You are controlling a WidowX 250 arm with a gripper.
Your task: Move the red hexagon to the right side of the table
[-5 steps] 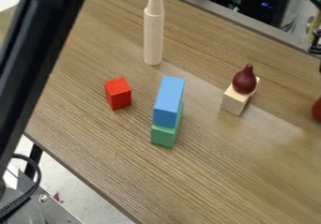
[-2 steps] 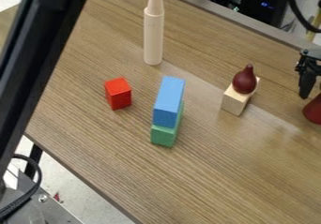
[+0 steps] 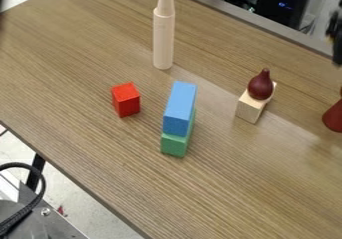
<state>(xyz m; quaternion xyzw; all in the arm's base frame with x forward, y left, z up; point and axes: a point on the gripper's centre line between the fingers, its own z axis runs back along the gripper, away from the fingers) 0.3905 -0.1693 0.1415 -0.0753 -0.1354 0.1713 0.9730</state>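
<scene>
At the upper right edge the black gripper (image 3: 336, 40) is partly in view, above the table. Just below it, a dark red cone-like piece (image 3: 333, 118) stands on the table, cut off by the right edge. A bright red block (image 3: 125, 100) stands upright on the left part of the table, far from the gripper. Which of the two red pieces is the hexagon, I cannot tell.
A blue block (image 3: 180, 108) rests on a green block (image 3: 174, 145) near the middle. A pale cylinder with a cone on top (image 3: 163, 40) stands behind. Right of centre, a maroon pear-shaped piece (image 3: 260, 86) sits on a pale wooden block (image 3: 250, 109).
The black arm part along the left has gone out of view. At the right edge the gripper came into view, then rose away from the dark red piece, which has shifted slightly left since the first frame.
</scene>
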